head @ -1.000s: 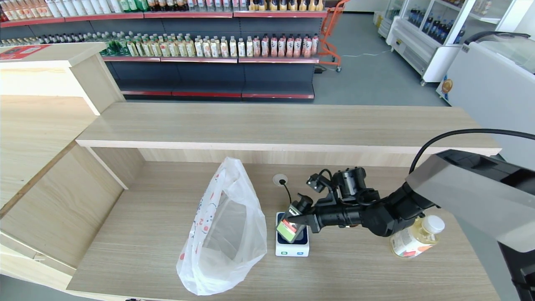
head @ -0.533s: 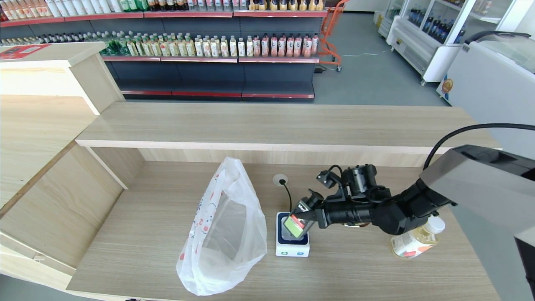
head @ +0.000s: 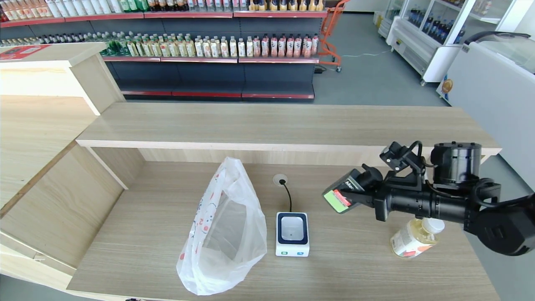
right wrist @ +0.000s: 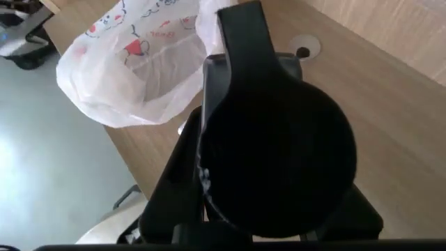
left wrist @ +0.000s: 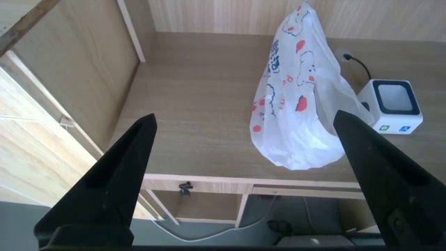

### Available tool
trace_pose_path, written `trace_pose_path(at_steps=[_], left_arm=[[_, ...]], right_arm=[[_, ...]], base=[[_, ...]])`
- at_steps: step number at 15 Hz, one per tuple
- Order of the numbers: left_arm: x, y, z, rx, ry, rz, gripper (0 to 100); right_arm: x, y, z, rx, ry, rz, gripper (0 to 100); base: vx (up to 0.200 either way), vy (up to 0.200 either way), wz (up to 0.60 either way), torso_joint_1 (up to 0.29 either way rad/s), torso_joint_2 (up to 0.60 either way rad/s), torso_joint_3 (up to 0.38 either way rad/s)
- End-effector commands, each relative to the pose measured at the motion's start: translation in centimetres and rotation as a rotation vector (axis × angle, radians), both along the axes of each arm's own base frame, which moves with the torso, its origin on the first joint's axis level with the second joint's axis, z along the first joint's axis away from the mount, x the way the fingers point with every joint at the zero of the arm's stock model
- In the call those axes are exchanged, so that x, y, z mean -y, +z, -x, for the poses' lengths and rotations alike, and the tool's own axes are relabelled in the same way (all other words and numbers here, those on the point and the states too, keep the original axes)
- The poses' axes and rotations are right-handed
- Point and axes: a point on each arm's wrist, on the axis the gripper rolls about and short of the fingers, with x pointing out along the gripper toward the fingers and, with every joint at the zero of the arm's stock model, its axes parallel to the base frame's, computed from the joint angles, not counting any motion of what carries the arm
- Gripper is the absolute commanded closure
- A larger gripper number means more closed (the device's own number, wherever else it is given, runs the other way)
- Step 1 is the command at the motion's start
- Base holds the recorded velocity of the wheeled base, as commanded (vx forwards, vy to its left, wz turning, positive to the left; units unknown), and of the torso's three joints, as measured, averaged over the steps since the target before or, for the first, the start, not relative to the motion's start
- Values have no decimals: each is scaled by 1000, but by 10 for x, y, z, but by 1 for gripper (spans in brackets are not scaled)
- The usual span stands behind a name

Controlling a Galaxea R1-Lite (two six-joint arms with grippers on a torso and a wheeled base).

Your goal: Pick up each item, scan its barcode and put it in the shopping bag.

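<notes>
Nearest the worktop's [head: 355, 271] front edge, the white shopping bag [head: 223, 234] stands slumped with its mouth open toward the right. The left end effector [left wrist: 242, 118] hangs over that front edge, its fingers spread wide and holding nothing. Just right of the bag sits the scanner [head: 292, 234], its window facing up and its cable running back to a round port [head: 280, 179] in the worktop. Farther right a bottle of yellow liquid [head: 416, 239] stands with its cap partly hidden under the right arm. Above the worktop, right of the scanner and well apart from the bag, the right end effector [head: 347, 196] is closed on a small item with a green and red label [head: 336, 200]. Behind runs a raised ledge [head: 271, 125], then store shelves of drinks [head: 217, 46].
</notes>
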Motion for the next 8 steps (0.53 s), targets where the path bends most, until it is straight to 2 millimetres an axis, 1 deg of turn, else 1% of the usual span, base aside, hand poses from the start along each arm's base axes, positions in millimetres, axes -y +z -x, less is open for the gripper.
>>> trace_pose_path(at_steps=[1, 2, 3, 5, 7, 8], left_arm=[[0, 0, 0, 1, 0, 0, 0], [0, 0, 0, 1, -1, 0, 0], [0, 0, 0, 1, -1, -3, 0], [0, 0, 0, 1, 0, 0, 0], [0, 0, 0, -1, 0, 0, 0], [0, 0, 0, 0, 0, 2, 0]], right_arm=[[27, 4, 26, 59, -67, 30, 100], [33, -2, 34, 41, -84, 31, 100], [39, -4, 41, 33, -103, 31, 100], [41, -1, 54, 19, -117, 12, 100], [41, 6, 66, 2, -125, -33, 100], [39, 7, 66, -13, -123, -54, 100]], base=[[0, 0, 0, 0, 0, 0], [0, 0, 0, 0, 0, 0], [0, 0, 0, 0, 0, 0], [0, 0, 0, 0, 0, 0], [0, 200, 0, 0, 2, 2], [0, 200, 0, 2, -2, 7]])
